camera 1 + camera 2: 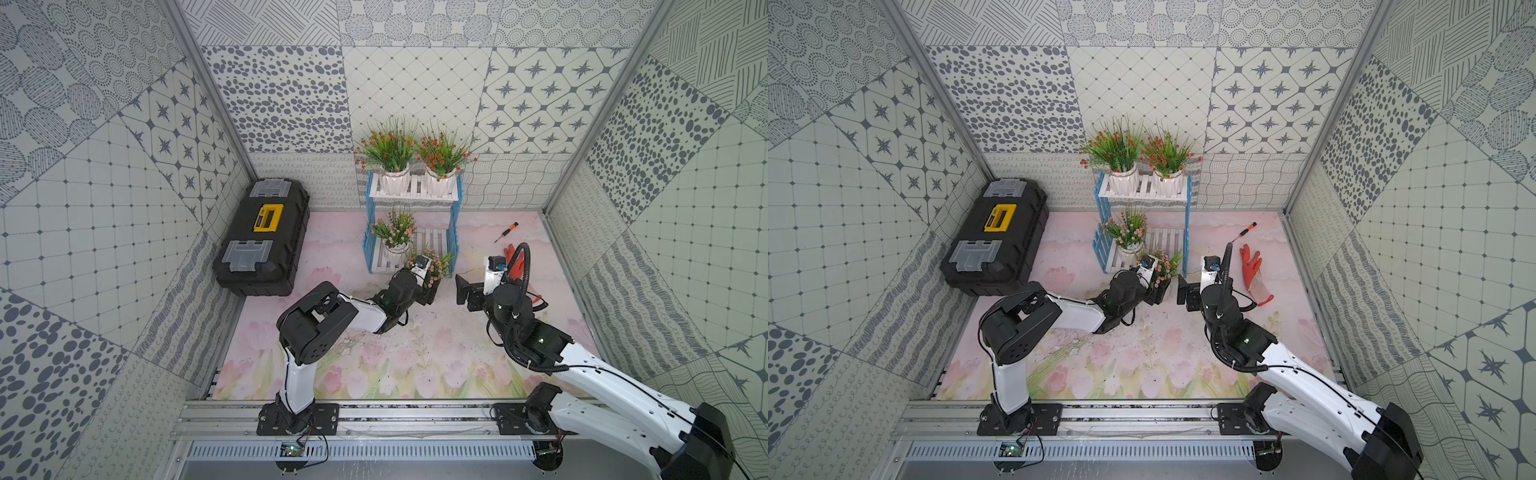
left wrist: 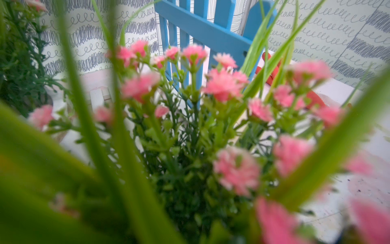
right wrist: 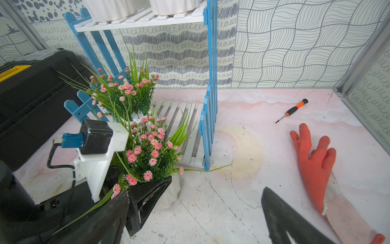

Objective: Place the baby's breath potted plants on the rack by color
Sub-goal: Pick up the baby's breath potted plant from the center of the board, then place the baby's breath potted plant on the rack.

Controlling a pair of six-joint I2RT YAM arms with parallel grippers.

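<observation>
Last step: left gripper [image 1: 430, 291] clamped tight on the last pink plant [image 3: 147, 152], low at the rack [image 1: 455, 232] front, mid-frame in both top views; right gripper [image 3: 195, 193] gapes, empty; next we lift it onto the bare lower slats [image 3: 179, 120] beside its pink twin [image 1: 395, 232].
</observation>
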